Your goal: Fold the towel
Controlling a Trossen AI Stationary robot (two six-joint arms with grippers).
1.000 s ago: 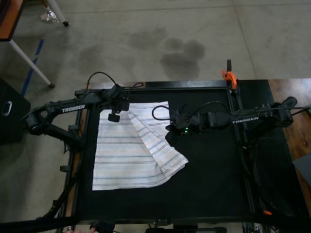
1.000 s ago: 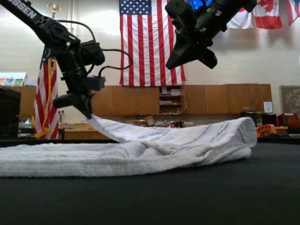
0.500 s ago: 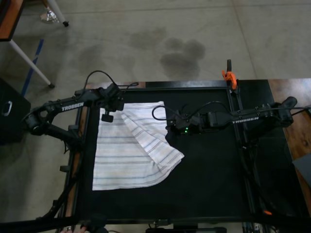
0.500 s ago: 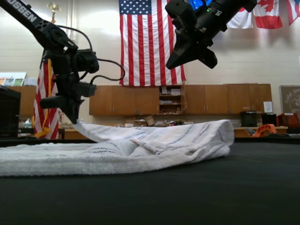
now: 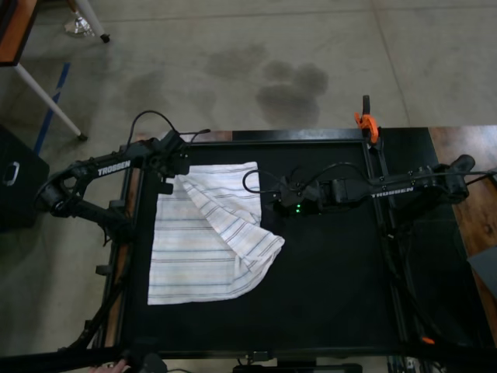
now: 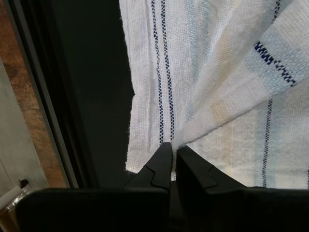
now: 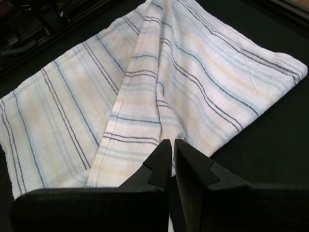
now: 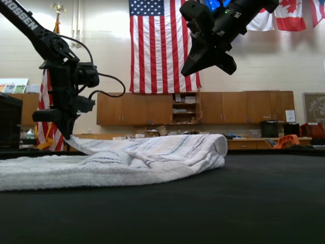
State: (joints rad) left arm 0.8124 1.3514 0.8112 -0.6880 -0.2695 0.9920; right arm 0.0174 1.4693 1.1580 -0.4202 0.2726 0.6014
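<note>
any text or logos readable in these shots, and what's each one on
"TROSSEN" on the left arm, top view.
"TROSSEN" on the right arm, top view, small.
"ROSSEN", start cut off by the frame edge, on the left arm in the exterior view.
The towel carries no text; background papers and signs are too blurred to read.

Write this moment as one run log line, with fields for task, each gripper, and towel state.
task: fold towel | left gripper: shut on towel corner, low near table edge | right gripper: shut, empty, above towel | towel: partly folded, diagonal flap
</note>
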